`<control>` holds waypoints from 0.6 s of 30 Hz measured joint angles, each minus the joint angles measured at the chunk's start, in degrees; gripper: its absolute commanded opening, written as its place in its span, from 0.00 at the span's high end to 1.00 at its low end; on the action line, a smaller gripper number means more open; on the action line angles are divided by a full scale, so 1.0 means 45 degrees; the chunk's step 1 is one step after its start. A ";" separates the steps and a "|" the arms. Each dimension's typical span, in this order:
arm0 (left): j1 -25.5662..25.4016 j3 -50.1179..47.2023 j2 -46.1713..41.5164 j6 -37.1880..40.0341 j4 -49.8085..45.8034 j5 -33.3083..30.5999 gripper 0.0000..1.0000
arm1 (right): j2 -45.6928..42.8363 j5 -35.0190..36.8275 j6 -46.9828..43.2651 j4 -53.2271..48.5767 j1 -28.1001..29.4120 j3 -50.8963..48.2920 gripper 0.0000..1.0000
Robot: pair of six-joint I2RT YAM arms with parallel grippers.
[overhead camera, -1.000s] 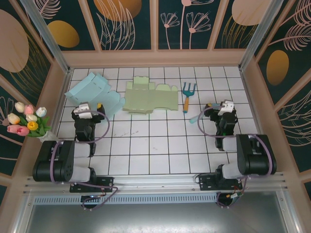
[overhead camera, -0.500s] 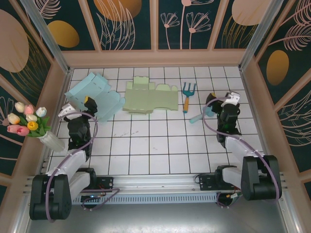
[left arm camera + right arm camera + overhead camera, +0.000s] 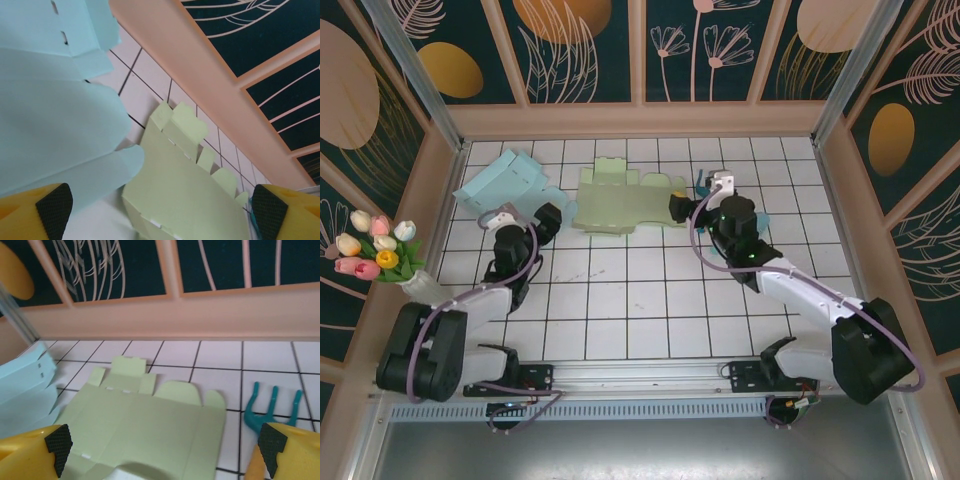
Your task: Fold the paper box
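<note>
Left gripper [image 3: 160, 210]: released, yellow fingers spread wide with nothing between them. A second ago I already had it out over the table; now it is a little further right, low at the near right edge of the blue paper box [image 3: 508, 182].
Right gripper [image 3: 165, 450]: also released and wide. It has swung from the right side of the table in to the left and sits at the right end of the green box blank [image 3: 620, 200].
Green box blank: lies flat on the tiled table [image 3: 620, 300], far centre. Its tabs point to the far wall, and it is untouched by either gripper as far as I can see.
Blue paper box: far left, partly raised, its near flap close to the blank's left edge.
Rake [image 3: 272, 405]: just right of the blank, beside my right gripper.
Meaning: both arms are still reaching in and now flank the blank. I judge no fold has started, so the first grasp on an edge panel comes next.
</note>
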 measured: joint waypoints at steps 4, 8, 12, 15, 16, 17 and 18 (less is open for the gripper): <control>-0.0461 0.0442 0.1190 -0.0593 0.0437 0.0000 0.09 | 0.0005 0.0189 0.0058 0.0131 0.0588 -0.0452 0.02; -0.1151 0.1171 0.2720 -0.1316 0.0374 0.0019 0.17 | 0.0374 0.0204 0.0170 0.0228 0.0855 -0.0884 0.03; -0.1627 0.1904 0.3881 -0.2152 0.0253 0.0000 0.26 | 0.1044 0.0199 0.0185 0.0403 0.1107 -0.1069 0.03; -0.1894 0.2113 0.4303 -0.2846 -0.0092 -0.0146 0.29 | 0.1418 0.0204 0.0175 0.0510 0.1175 -0.1083 0.03; -0.1967 0.2239 0.4381 -0.3036 -0.0408 -0.0214 0.29 | 0.1501 0.0214 0.0170 0.0510 0.1200 -0.1078 0.03; -0.2055 0.2448 0.4459 -0.3254 -0.0874 -0.0345 0.30 | 0.1598 0.0214 0.0146 0.0505 0.1214 -0.1078 0.03; -0.2132 0.2696 0.4503 -0.3429 -0.1413 -0.0486 0.30 | 0.1695 0.0238 0.0136 0.0505 0.1239 -0.1073 0.03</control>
